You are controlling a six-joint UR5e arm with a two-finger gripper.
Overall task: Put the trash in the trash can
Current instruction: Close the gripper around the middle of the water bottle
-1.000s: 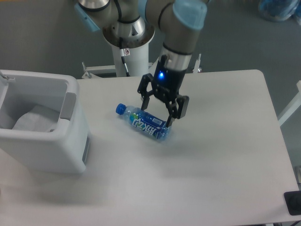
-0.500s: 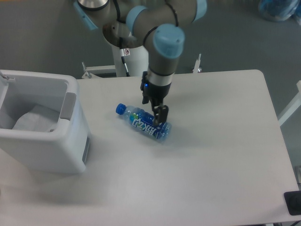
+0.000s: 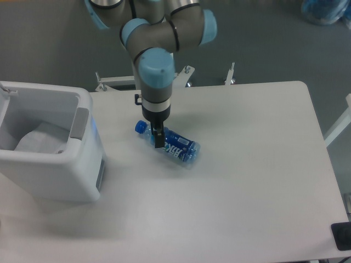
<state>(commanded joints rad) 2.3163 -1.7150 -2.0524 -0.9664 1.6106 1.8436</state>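
While the white trash can (image 3: 82, 164) at the table's (image 3: 247, 192) left holds a crinkled clear bag (image 3: 41, 139), the gripper (image 3: 158, 137), jaw spacing unclear edge-on, sits over the blue-capped bottle (image 3: 175, 148) lying mid-table.

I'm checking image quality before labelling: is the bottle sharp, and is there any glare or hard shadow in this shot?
Fixed camera view: lighting is soft and even, with only faint shadows beside the bottle and the trash can. The bottle's label is slightly soft, its print hard to read. There is no strong glare on the table. The gripper looks dark, seen edge-on.
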